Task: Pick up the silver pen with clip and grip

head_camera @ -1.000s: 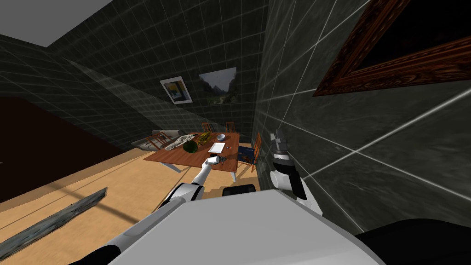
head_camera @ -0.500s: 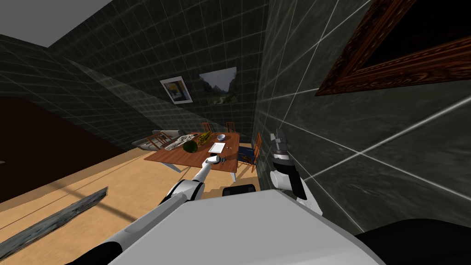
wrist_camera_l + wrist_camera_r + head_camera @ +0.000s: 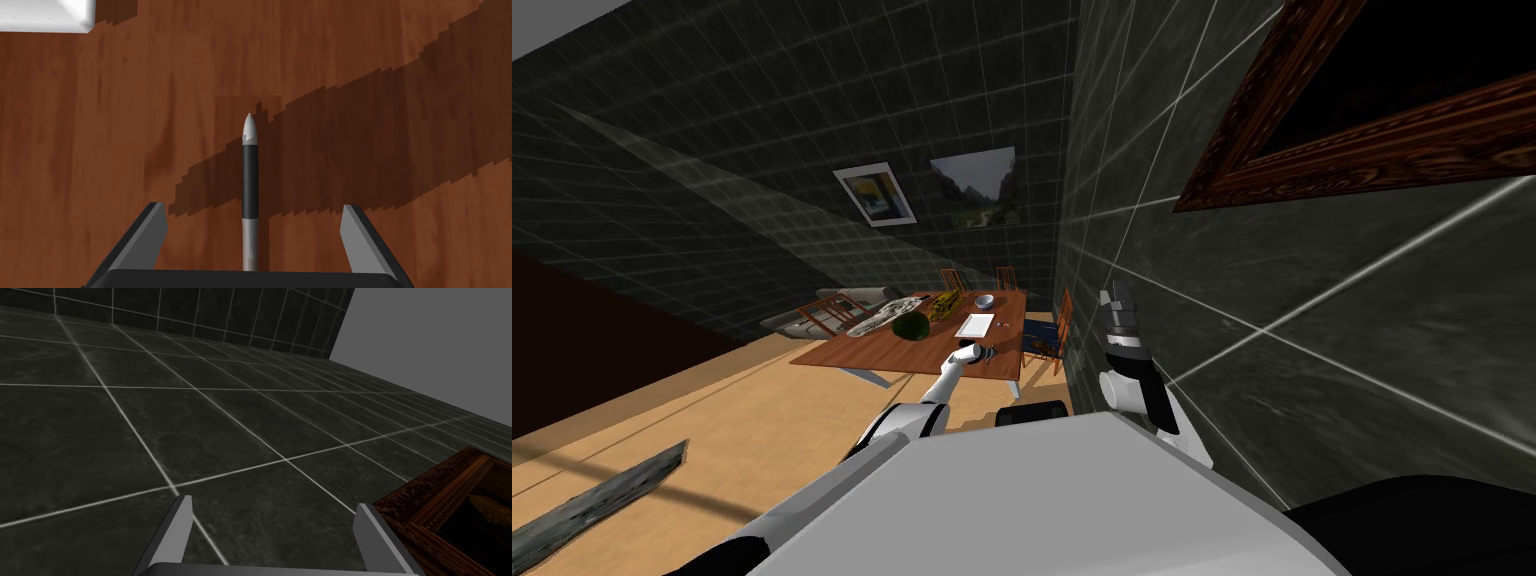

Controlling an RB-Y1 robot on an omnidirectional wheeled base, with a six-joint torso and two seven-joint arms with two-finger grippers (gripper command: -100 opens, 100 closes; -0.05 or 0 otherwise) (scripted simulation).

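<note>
zero contact | left gripper (image 3: pixel 252 206) spread wide, straddling pen (image 3: pixel 249 185) lying toward 12 o'clock on table (image 3: pixel 100 150) | risk: thin round barrel rolling out if closing off-centre | right gripper (image 3: pixel 273 501) splayed, idle

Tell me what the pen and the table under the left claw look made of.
Pen: matte light grey tip and barrel, metal or plastic, I can't tell which; the black middle band looks like a rubbery grip, no shine. Table: wood, reddish-brown with darker grain streaks, dull finish.
</note>
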